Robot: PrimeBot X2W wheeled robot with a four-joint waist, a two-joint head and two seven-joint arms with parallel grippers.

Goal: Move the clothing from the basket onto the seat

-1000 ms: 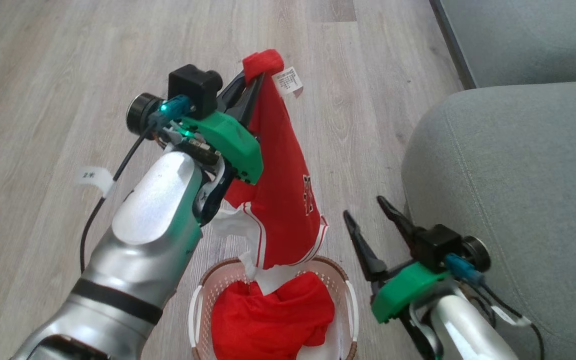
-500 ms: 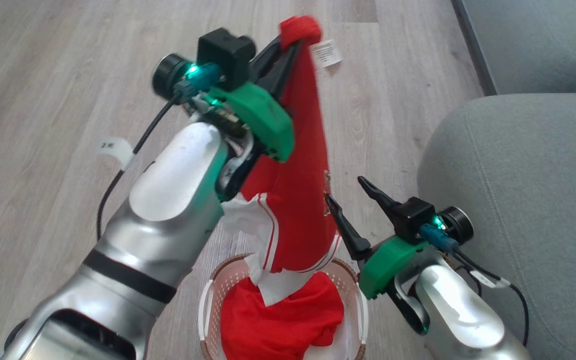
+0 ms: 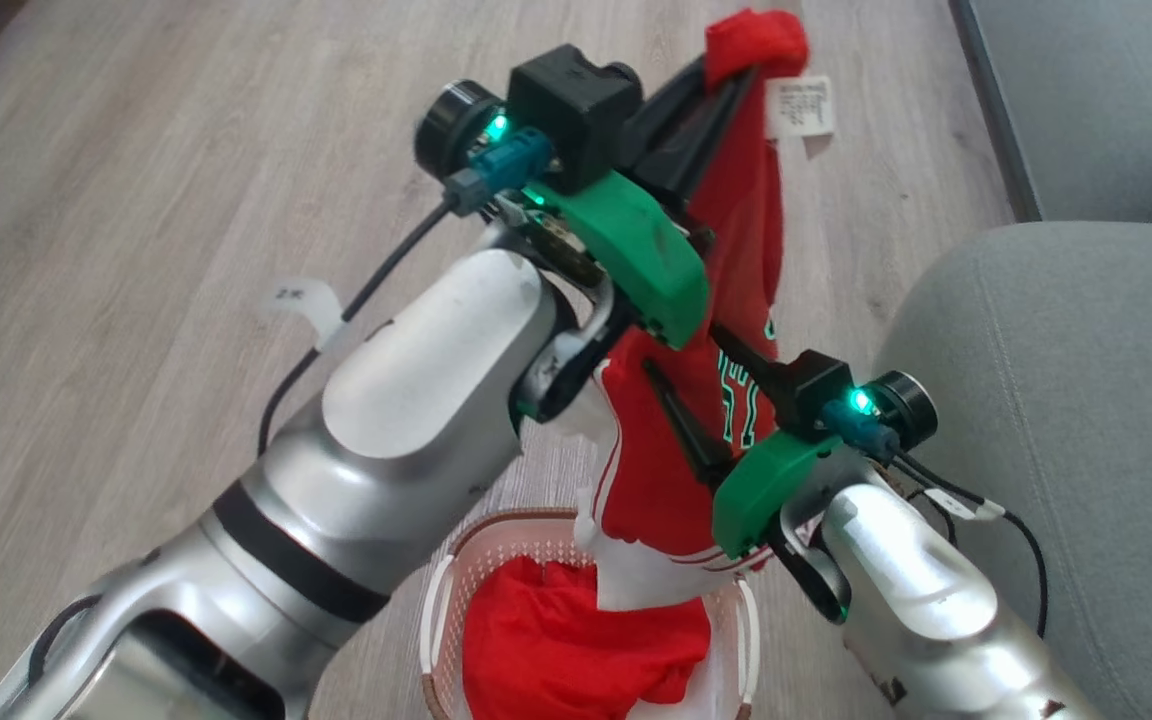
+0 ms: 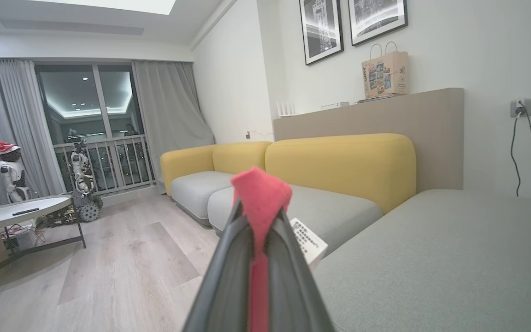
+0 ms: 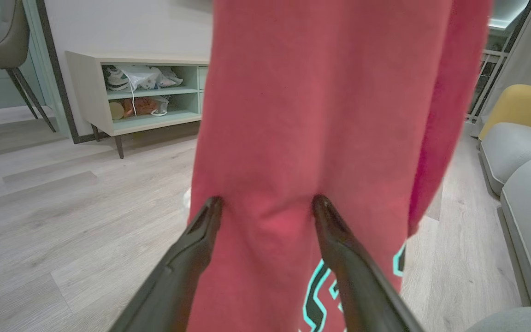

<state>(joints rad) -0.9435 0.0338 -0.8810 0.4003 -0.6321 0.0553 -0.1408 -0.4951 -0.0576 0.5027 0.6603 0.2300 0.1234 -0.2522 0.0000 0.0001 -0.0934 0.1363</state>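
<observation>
The floor (image 3: 136, 200) and the grey seat (image 3: 1086, 400) took up most of the head view, and no clothing was seen on the part of the seat in view. The task was judged to be at an early stage, with one piece lifted and neither piece delivered.

One red garment (image 3: 741, 220) was held up by its top edge, which was pinched tightly between the closed fingers of the left gripper (image 3: 721, 80). It hung to the left of the seat, above the basket (image 3: 441, 610), with its white lining reaching down to the basket's rim. A second garment (image 3: 576, 650) lay bunched inside the basket and was not touched by either gripper. A white label (image 3: 801, 108) hung just beside the pinched edge.

The right gripper (image 3: 681, 348) was held spread wide, and in the right wrist view its fingertips (image 5: 210, 207) were pressed against the hanging cloth without being closed on it.

Against the view of a second before, the whole picture was shifted, so the camera was taken to have moved. Even so, the hanging garment had been raised and brought nearer the seat. The right gripper, then well apart from the cloth, had been brought up against it.
</observation>
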